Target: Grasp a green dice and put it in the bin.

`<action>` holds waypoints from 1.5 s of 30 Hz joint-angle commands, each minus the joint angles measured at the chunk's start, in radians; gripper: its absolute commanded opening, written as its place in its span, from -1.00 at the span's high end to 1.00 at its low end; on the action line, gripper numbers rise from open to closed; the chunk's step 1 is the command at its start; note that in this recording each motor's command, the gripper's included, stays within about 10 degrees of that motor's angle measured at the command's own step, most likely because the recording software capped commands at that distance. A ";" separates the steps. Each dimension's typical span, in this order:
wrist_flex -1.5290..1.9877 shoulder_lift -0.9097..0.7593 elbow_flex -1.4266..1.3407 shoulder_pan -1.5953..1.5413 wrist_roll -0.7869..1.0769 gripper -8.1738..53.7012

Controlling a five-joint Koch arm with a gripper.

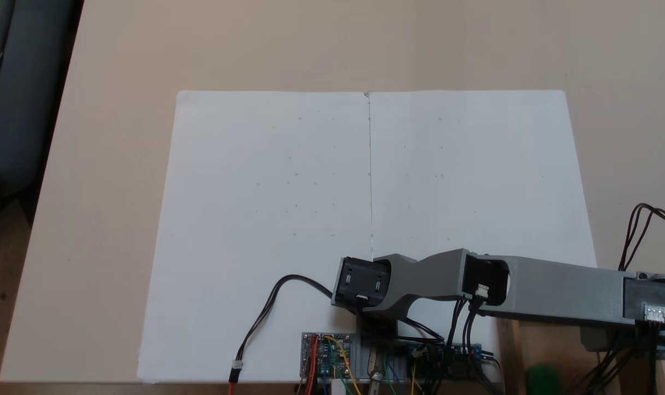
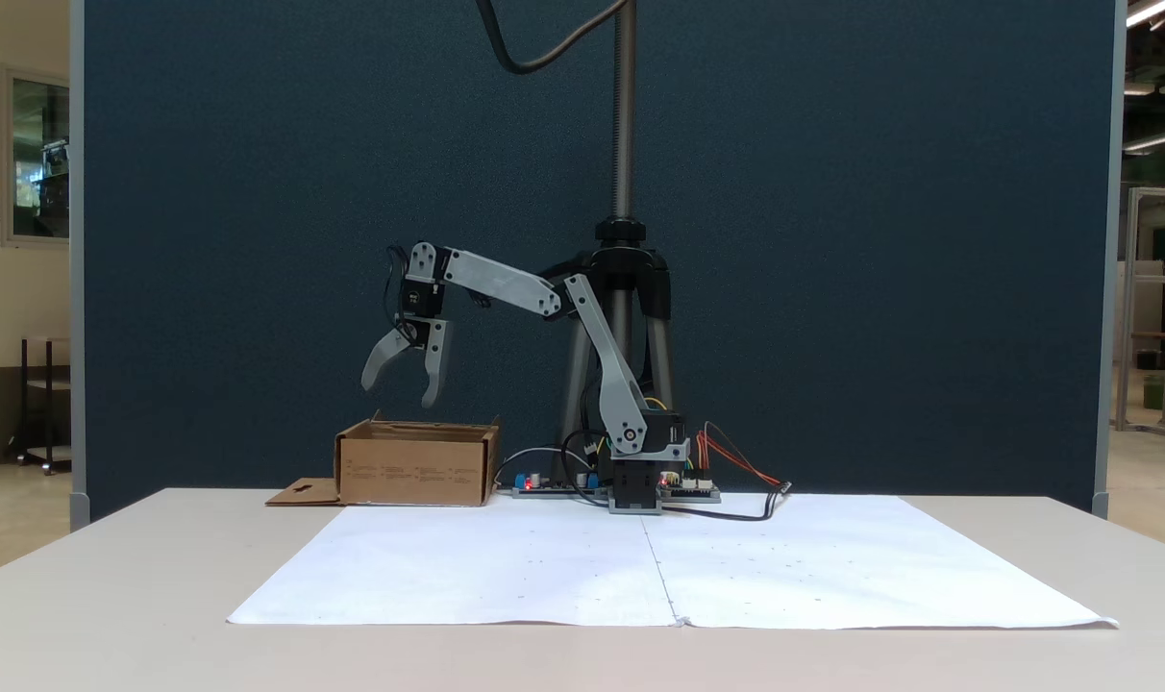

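Gripper [image 2: 402, 387] hangs spread-jawed above bin [image 2: 415, 467].

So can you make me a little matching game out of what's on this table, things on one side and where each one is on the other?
Things:
1. gripper
2. bin
3. white paper
4. tripod

Places, as a fixed view from the front shows them:
a. spread flat on the table in front of the arm
b. standing behind the arm's base
c. hanging open in the air above the bin
d. sitting on the table, left of the arm's base

Pairs: 1-c, 2-d, 3-a, 4-b
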State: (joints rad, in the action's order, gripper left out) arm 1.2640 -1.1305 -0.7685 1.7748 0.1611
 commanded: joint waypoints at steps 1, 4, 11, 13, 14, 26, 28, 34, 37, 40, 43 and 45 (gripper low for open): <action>-0.003 -0.038 0.060 0.008 -0.029 -0.66; -0.006 -0.046 0.080 -0.018 -0.052 -0.66; -0.011 -0.198 0.120 -0.293 -0.291 -0.66; -0.006 -0.229 0.120 -0.376 -0.316 -0.66; -0.002 -0.250 0.120 -0.433 -0.321 -0.66; -0.023 -0.497 0.057 -1.092 -0.324 -0.66; -0.044 -0.538 -0.003 -1.200 -0.322 -0.66; -0.130 -0.657 -0.212 -1.483 -0.278 -0.66; -0.256 -0.713 -0.334 -1.577 -0.221 -0.66; -0.429 -0.824 -0.563 -1.671 -0.178 -0.66; -0.547 -0.913 -0.707 -1.726 -0.175 -0.66; -0.619 -0.973 -0.785 -1.755 -0.179 -0.67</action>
State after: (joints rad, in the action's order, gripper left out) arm 0.7670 -2.0463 -1.5509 0.0261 -0.0706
